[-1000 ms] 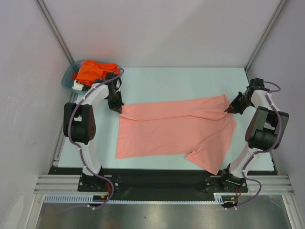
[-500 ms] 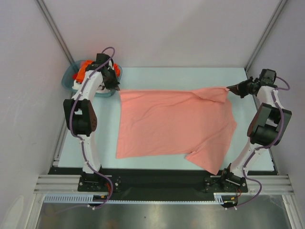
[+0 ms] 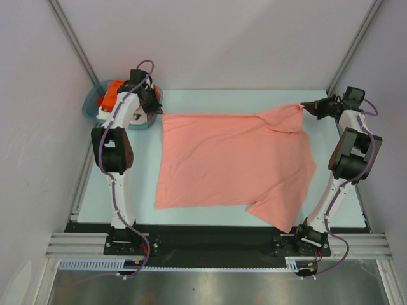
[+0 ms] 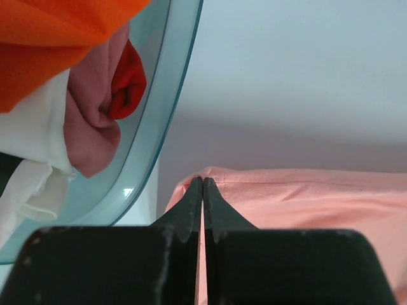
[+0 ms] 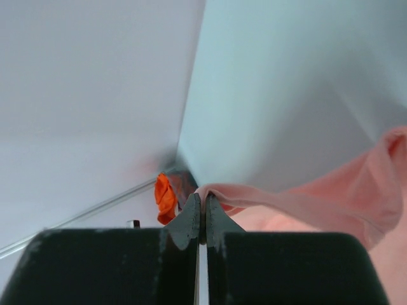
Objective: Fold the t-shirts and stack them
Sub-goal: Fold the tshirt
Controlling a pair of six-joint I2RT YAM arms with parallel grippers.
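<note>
The salmon-pink t-shirt [image 3: 235, 162] lies spread across the pale table, one sleeve pointing at the near edge. My left gripper [image 3: 158, 113] is shut on its far left corner, right beside the basket. In the left wrist view the fingertips [image 4: 202, 181] pinch that pink hem [image 4: 305, 197]. My right gripper [image 3: 306, 106] is shut on the far right corner, and its tips [image 5: 203, 196] hold a stretched fold of pink cloth [image 5: 318, 197]. The orange t-shirt [image 3: 109, 94] sits in the basket over a white one [image 4: 25, 159].
The teal basket [image 3: 89, 108] stands at the table's back left corner, its rim [image 4: 172, 95] close to my left fingers. A pinkish cloth [image 4: 95, 133] also lies inside it. Grey walls and slanted metal posts [image 3: 70, 38] close in the sides and back.
Both grippers have carried the shirt's far edge toward the back of the table. The folded-over upper part still shows a fold by the right gripper, and the shirt lies about as wide as before.
</note>
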